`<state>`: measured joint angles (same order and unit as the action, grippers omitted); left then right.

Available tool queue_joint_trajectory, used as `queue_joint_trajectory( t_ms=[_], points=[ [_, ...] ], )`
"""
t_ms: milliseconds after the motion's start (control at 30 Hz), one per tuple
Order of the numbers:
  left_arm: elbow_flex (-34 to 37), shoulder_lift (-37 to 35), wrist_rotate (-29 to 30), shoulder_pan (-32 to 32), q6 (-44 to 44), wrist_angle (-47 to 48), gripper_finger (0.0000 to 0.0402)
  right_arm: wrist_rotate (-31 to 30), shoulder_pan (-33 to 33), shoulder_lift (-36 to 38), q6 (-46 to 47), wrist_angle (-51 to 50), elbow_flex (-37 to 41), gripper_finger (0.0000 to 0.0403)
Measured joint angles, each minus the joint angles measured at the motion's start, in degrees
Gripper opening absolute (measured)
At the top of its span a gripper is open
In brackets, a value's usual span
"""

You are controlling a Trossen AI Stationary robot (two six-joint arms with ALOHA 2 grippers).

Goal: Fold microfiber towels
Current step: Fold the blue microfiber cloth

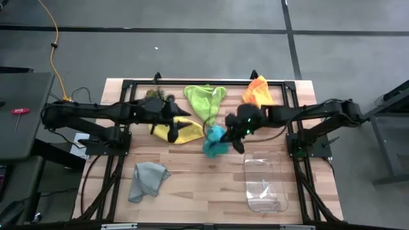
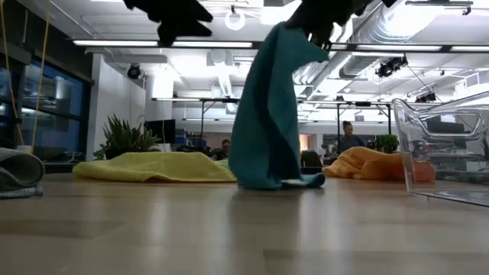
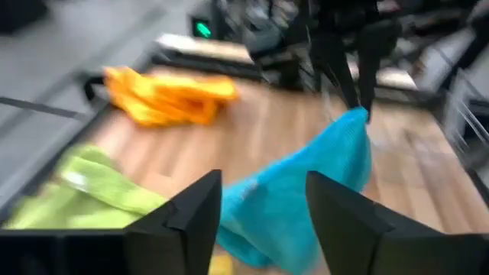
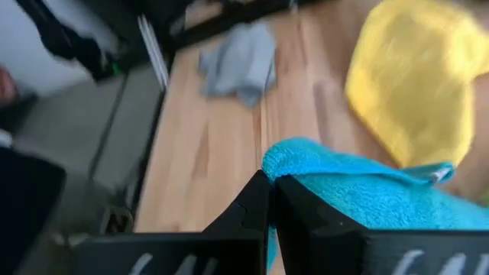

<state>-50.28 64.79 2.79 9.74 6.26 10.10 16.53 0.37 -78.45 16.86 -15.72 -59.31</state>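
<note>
We lift the soft teal microfiber towel [image 2: 267,114], pinched in our right gripper [image 4: 269,191]; our left gripper [image 3: 260,210], jaws spread, should next catch the hanging corner.

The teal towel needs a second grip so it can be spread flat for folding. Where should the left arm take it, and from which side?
The right end effector pinches the teal towel by one top corner, so it hangs with its bottom on the table. The open left end effector should probably take the hanging side edge just below that corner, coming level from its own side.
</note>
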Motion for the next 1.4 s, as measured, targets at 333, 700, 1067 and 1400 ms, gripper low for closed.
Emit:
queue_joint_trajectory(
  t_ms=[333, 700, 1067, 1400],
  points=[
    [0.0, 15.3, -7.3, -3.0, 0.5, -0.7, 0.0219, 0.2, 7.1, -9.5, -8.2, -1.7, 0.0, 0.0],
    [0.0, 29.5, -7.6, -1.5, -15.0, -14.7, 0.0217, 0.1, 9.6, -10.6, -12.8, -2.0, 0.0, 0.0],
    [-6.2, 38.0, -26.3, 6.5, -26.2, -13.9, 0.0217, 0.1, 10.3, -10.6, -15.8, -2.5, 0.0, 0.0],
    [-13.9, 44.4, -31.0, 6.8, -33.4, -3.5, 0.021, 0.1, 10.3, -10.6, -15.8, -3.4, 0.0, 0.0]
  ],
)
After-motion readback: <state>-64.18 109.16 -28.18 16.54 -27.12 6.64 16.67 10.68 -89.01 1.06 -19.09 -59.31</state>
